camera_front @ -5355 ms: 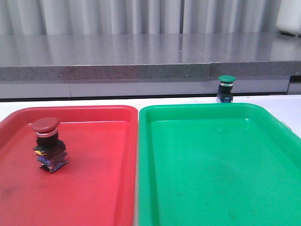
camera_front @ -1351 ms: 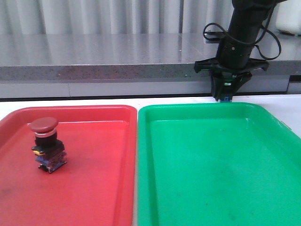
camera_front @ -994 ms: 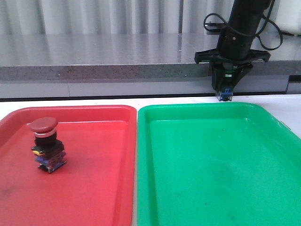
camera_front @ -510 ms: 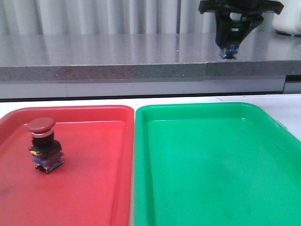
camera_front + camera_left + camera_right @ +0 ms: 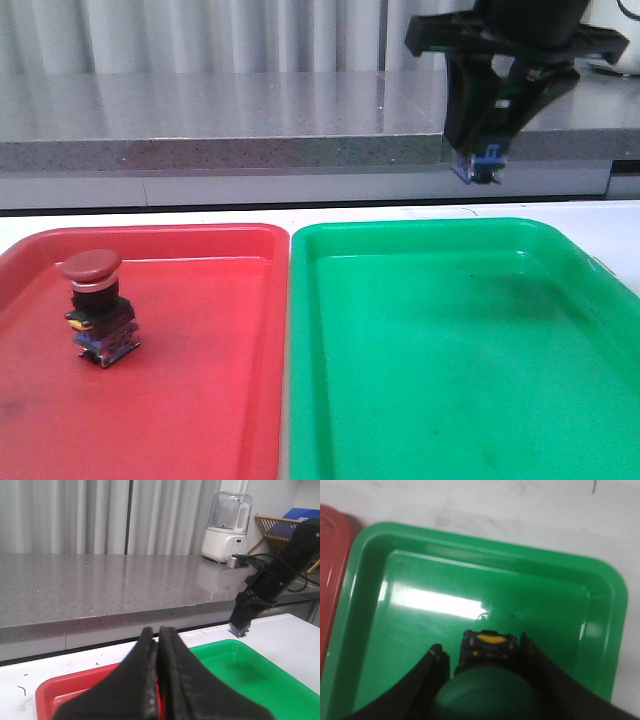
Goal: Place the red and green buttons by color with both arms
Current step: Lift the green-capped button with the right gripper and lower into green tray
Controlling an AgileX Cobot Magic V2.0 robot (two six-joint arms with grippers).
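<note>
Green-capped, the green button [image 5: 487,680] is being gripped between the jaws of the right gripper [image 5: 480,165] and held in the air above the green tray [image 5: 440,250], presumably for release inside. The red button [image 5: 98,308] is being left standing in the red tray [image 5: 200,400], while the left gripper [image 5: 159,675] is being kept closed on nothing.

red tray [image 5: 200,400] lower left | green tray [image 5: 450,380] lower right | grey counter [image 5: 220,120] across top | possibly a blender [image 5: 228,527] upper right
</note>
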